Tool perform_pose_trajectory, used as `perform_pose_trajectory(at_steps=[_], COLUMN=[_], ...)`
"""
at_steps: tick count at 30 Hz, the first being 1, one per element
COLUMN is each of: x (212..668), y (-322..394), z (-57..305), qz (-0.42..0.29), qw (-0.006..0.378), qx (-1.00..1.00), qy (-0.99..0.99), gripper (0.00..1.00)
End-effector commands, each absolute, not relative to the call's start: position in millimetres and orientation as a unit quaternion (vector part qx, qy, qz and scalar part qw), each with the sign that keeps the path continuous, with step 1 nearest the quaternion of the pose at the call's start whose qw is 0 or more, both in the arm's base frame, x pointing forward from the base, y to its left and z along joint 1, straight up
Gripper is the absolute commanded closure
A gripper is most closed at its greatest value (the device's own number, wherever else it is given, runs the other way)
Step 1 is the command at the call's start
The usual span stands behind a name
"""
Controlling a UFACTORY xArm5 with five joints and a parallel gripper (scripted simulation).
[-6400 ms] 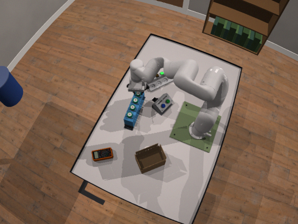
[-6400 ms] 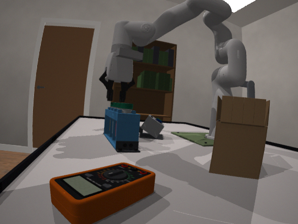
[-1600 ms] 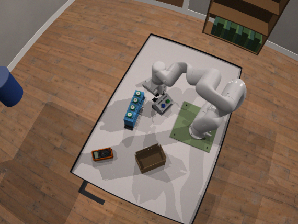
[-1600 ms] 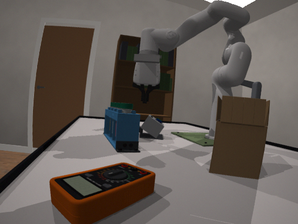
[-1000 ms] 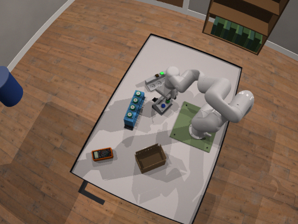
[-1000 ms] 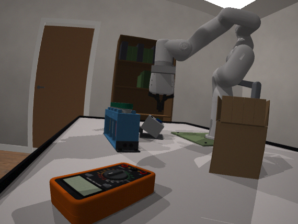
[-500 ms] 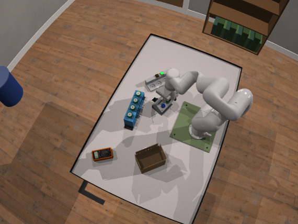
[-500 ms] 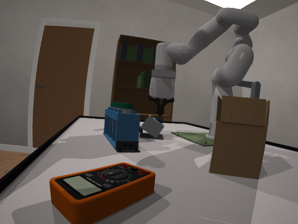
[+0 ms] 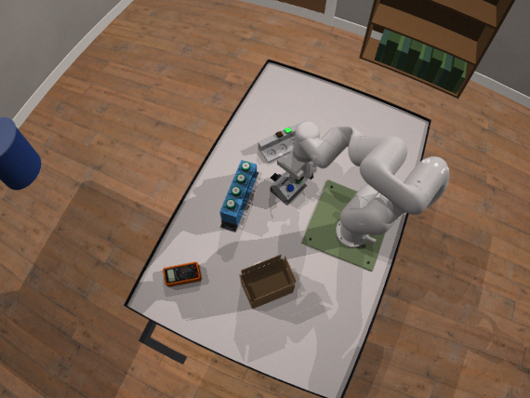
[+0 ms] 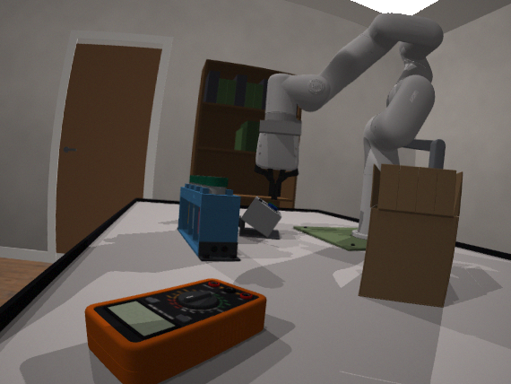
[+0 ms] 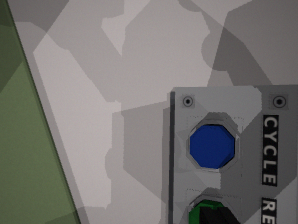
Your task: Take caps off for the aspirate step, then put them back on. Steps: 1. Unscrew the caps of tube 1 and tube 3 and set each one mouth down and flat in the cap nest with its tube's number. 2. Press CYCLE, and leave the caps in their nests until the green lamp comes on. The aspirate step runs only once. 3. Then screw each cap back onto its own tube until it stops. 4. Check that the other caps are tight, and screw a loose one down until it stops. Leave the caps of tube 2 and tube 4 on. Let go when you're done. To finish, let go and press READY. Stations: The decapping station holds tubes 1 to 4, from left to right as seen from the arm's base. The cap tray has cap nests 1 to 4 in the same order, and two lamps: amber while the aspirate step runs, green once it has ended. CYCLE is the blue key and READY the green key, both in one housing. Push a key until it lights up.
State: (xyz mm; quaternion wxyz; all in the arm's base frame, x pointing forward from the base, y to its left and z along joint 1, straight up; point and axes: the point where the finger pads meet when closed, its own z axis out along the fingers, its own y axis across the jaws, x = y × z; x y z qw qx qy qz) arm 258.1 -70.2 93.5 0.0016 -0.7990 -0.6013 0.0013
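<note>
Top view, from the left: an orange multimeter [image 9: 181, 273] lies near the table's front left corner, and an open cardboard box [image 9: 268, 281] sits to its right. Further back stands the blue decapping station [image 9: 238, 193], all four green caps [image 9: 241, 178] showing on their tubes; their numbers are too small to read from here. Just right of it sits the grey key housing [image 9: 289, 190], with the blue CYCLE key [image 9: 290, 188] showing beside the wrist. The arm's wrist covers most of the housing, so the green key is hidden in this view. Behind the housing lies the cap tray [image 9: 274, 146], partly covered by the arm; two nests show with no caps in them, and a green lamp [image 9: 288, 130] glows at its far end beside a dark one.

Exterior view shows the gripper [image 10: 276, 182] pointing straight down above the tilted housing [image 10: 261, 216], its dark fingers drawn together with nothing between them; whether the tips touch the housing cannot be told. The station [image 10: 209, 221] hides the cap tray here.

Wrist view has the green base plate [image 11: 25, 150] cut off at the left edge. At right, the CYCLE key [image 11: 212, 147] appears unlit in its octagonal recess, and the READY key [image 11: 210, 212] is cut by the lower edge, with its label only partly legible. The dark fingertips show at the lower edge, over the green key.
</note>
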Motion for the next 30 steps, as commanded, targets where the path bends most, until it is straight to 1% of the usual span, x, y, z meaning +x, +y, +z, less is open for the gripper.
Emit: perform_pose_trajectory(at_steps=[1, 30], x=[259.3, 259.3], y=[-70.6, -70.6], z=[93.3, 84.3], qz=[0.0, 0.0], qw=[0.0, 0.0], qx=[-0.799, -0.799], qy=[-0.601, -0.601], gripper=[1.0, 1.0])
